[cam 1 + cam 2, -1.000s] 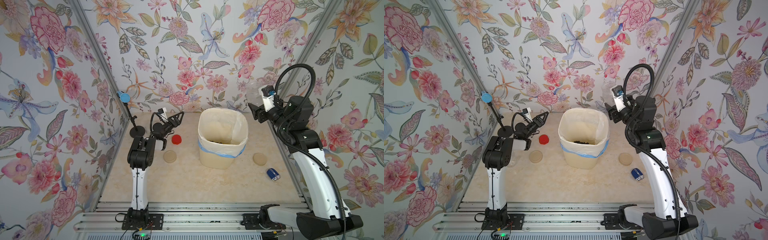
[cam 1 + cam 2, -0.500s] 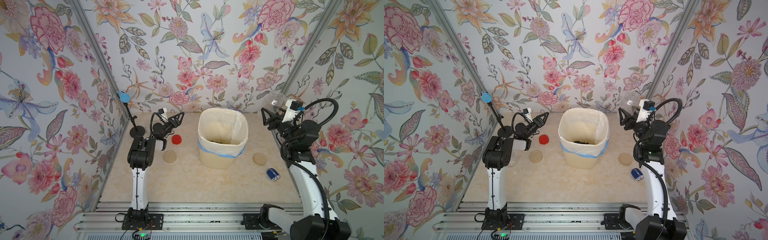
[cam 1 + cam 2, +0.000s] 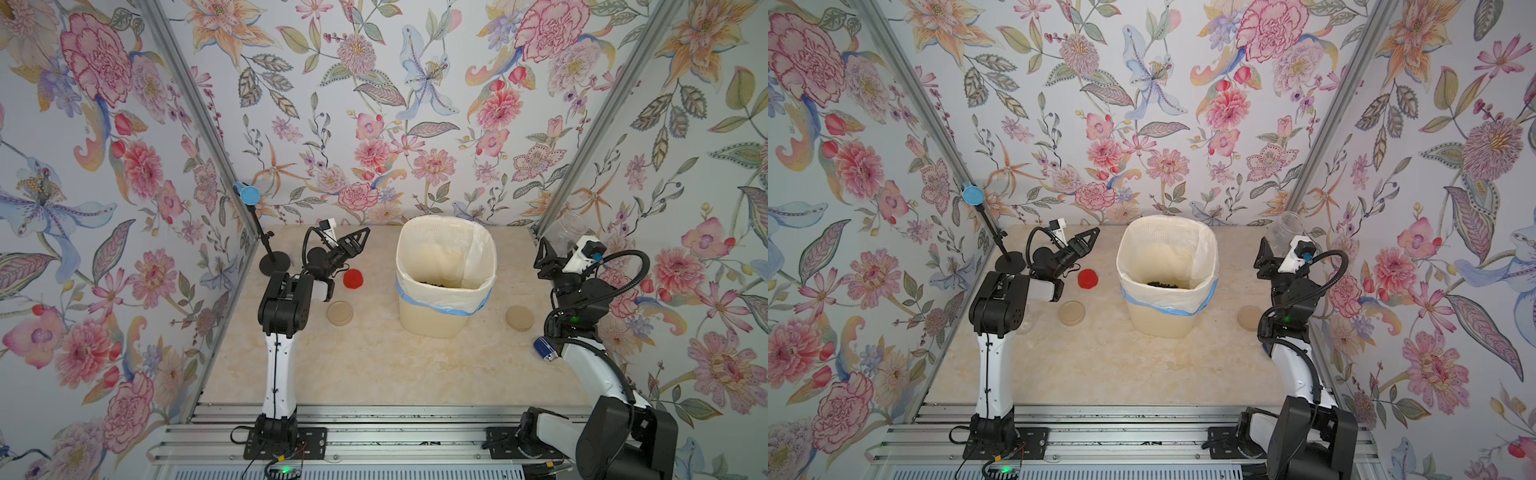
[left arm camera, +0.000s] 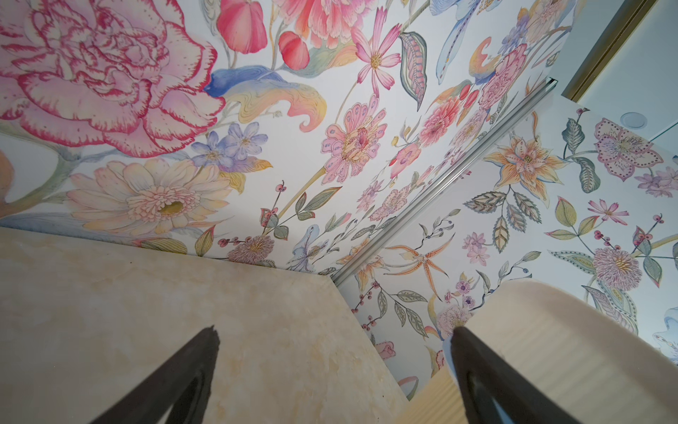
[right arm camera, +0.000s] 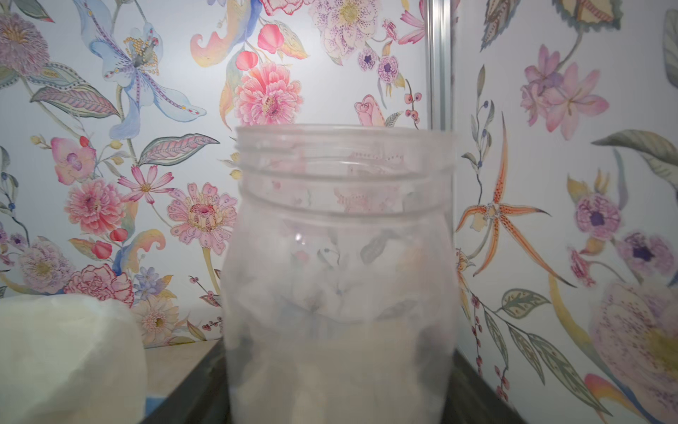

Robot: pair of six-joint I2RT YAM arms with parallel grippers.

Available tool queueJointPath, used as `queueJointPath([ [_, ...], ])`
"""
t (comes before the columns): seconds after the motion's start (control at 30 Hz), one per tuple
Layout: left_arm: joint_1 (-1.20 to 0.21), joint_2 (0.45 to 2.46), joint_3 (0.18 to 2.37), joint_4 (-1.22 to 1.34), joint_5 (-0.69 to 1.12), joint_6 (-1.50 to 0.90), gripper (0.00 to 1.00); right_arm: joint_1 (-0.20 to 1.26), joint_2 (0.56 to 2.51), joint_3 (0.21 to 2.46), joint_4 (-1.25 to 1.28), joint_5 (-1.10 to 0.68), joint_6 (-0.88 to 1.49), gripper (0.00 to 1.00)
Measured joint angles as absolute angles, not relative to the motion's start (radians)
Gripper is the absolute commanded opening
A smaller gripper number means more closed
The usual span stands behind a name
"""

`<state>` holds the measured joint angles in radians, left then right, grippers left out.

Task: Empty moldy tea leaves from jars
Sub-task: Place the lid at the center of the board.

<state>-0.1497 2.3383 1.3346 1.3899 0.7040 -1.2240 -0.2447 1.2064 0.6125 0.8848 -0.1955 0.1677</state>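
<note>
Jar-emptying scene on a pale marbled table (image 3: 353,365) walled in floral wallpaper. The right gripper (image 3: 557,253) is clamped on a clear see-through jar (image 3: 572,227) with a threaded neck, lifted off the table near the back right corner. The jar stands about upright with its uncapped mouth upward. In the right wrist view the jar (image 5: 337,257) fills the middle of the frame, and the wallpaper shows hazily through its walls.

The left gripper (image 3: 358,239) hangs in the air with its two dark fingers (image 4: 176,381) spread wide and nothing between them. It points toward the tall cream ribbed bin (image 3: 432,316), which stands at centre with a white liner folded over its rim.

Dark crumbly tea leaves (image 3: 436,283) lie in a small heap at the bottom of the bin, seen in both top views (image 3: 1169,284).

A round red screw cap (image 3: 353,278) sits on the table between the left arm and the bin. One flat round beige lid (image 3: 340,313) lies just in front of the cap. A second flat beige lid (image 3: 519,318) lies on the far side of the bin, near the right arm. A small blue-and-white object (image 3: 545,351) rests beside that arm, too small to identify. A black stand topped by a blue disc (image 3: 248,194) occupies the back left corner.
</note>
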Motion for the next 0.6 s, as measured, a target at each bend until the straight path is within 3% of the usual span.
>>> queueJointPath([
  [0.3,-0.156,2.382,1.397,1.368,0.709,-1.212,1.0,-0.263,1.506,0.624,1.03,-0.184,0.145,0.6],
  [0.6,-0.174,2.41,1.444,1.346,0.707,-1.204,1.0,-0.263,1.827,0.817,1.081,-0.178,0.145,0.6],
])
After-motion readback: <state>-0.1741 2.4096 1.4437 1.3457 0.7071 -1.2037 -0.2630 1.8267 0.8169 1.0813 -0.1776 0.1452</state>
